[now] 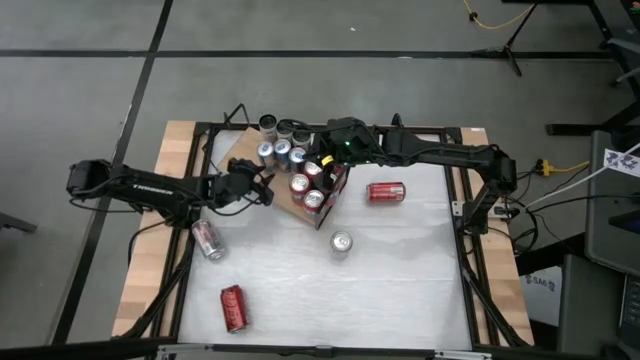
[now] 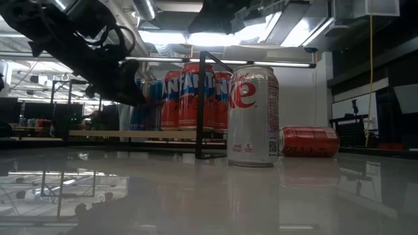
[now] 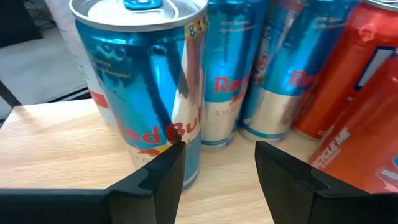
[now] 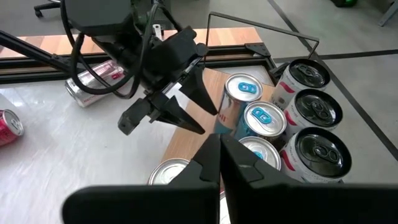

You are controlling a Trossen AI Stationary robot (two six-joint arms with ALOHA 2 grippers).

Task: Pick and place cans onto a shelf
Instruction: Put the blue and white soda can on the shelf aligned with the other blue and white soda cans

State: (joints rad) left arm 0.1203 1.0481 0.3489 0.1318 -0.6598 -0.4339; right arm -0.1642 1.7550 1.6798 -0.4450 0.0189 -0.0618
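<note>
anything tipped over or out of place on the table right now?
Three cans lie on their sides on the white tabletop: a red can right of the shelf, a silver can near the left edge, another red can near the front. One silver can stands upright alone.

cans [image 1: 297,165] — red, blue-silver | shelf [image 1: 245,150] — light-brown wood

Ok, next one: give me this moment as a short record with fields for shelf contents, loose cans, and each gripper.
shelf: wooden board holding a cluster of upright cans, red and blue-and-silver
loose cans: upright silver can; red can, red can and silver can lying down
left gripper: open, empty, beside blue-and-silver can
right gripper: shut, empty, above the cluster
</note>
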